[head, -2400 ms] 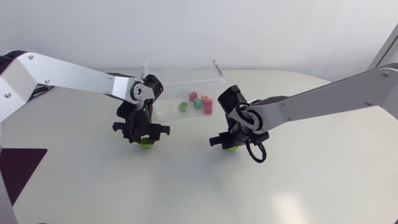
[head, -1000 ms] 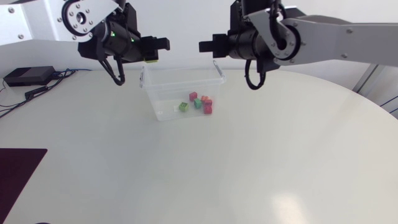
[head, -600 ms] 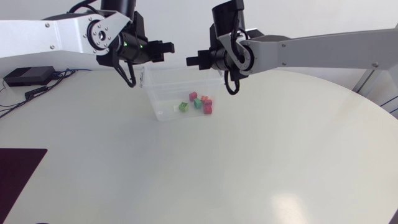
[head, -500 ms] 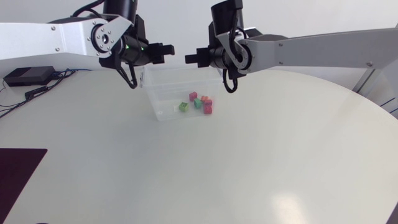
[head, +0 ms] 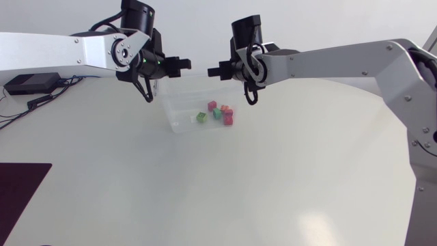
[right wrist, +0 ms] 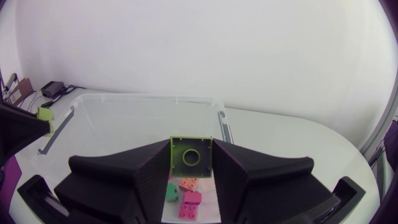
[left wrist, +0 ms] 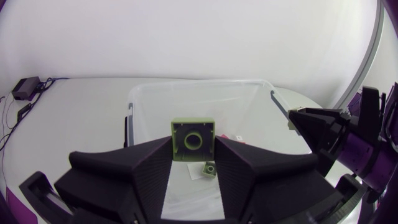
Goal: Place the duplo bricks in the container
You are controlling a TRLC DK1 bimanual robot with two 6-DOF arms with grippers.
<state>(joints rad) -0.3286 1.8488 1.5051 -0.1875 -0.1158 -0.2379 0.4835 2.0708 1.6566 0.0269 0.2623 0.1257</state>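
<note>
Raised off the worktop point(head: 205, 184) and swung inward, both arms now hover over the container point(head: 179, 121), left claw point(left wrist: 193, 149) clenched on a lime brick point(left wrist: 193, 134), right claw point(right wrist: 191, 158) on a second lime brick point(right wrist: 191, 148) (loose bricks point(head: 217, 113) lie inside), so dropping looks next.

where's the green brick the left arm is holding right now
In the left wrist view, the green brick is pinched in the left gripper, raised above the clear container and across from the right gripper.
</note>
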